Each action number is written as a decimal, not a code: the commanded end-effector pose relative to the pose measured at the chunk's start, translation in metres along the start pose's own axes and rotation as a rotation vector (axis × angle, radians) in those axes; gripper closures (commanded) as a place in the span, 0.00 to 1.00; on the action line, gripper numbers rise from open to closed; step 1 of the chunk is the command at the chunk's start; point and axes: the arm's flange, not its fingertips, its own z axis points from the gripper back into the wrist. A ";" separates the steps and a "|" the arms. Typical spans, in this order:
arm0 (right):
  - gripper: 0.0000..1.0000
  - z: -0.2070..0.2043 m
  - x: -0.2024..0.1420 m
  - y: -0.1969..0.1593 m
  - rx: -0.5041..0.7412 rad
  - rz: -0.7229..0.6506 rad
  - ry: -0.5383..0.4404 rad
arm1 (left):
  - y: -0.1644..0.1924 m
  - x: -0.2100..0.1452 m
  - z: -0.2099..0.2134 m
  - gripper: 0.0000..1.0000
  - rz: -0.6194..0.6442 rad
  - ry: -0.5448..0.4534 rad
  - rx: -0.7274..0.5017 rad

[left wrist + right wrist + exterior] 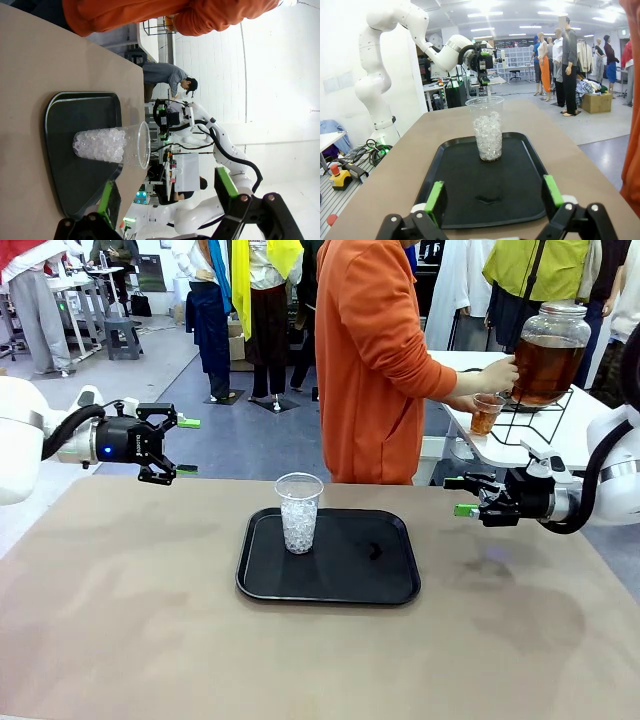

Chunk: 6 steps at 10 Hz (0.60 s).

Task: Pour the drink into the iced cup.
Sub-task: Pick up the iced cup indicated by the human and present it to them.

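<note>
Two grippers wait with their jaws spread wide and nothing between them. The left gripper [187,447] is at the middle left of the front frame and the right gripper [458,495] at the middle right, both above the beige table [120,620]. In the centre of the frame stands the clear plastic cup about three quarters full of ice cubes [299,512], upright on the left part of the flat black plastic tray [345,585].

The amber-brown drink is in the upper right of the frame, inside the large lidded glass jar with a spigot [547,352]. A person in an orange sweater [375,360] holds a small clear cup [486,415] under the spigot, and some drink is already in it. The person's other hand [497,373] is at the jar.

I judge the small cup to be thin and soft, so a hard squeeze would buckle it, and the liquid inside will slosh. I would take it around the middle of its wall, below the rim, with gentle force, and tip it slowly. The iced cup looks light and perhaps wet outside, so a careless touch could push it over. The jar looks heavy and fragile, not a thing for my grippers.
</note>
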 end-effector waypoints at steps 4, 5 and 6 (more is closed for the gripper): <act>0.00 -0.002 0.003 -0.001 0.000 -0.003 -0.004 | -0.001 0.000 0.000 0.00 -0.010 -0.006 -0.004; 0.00 -0.002 0.003 -0.001 0.000 -0.003 -0.004 | -0.001 0.000 0.000 0.00 -0.010 -0.006 -0.004; 0.00 -0.002 0.003 -0.001 0.000 -0.003 -0.004 | -0.001 0.000 0.000 0.00 -0.010 -0.006 -0.004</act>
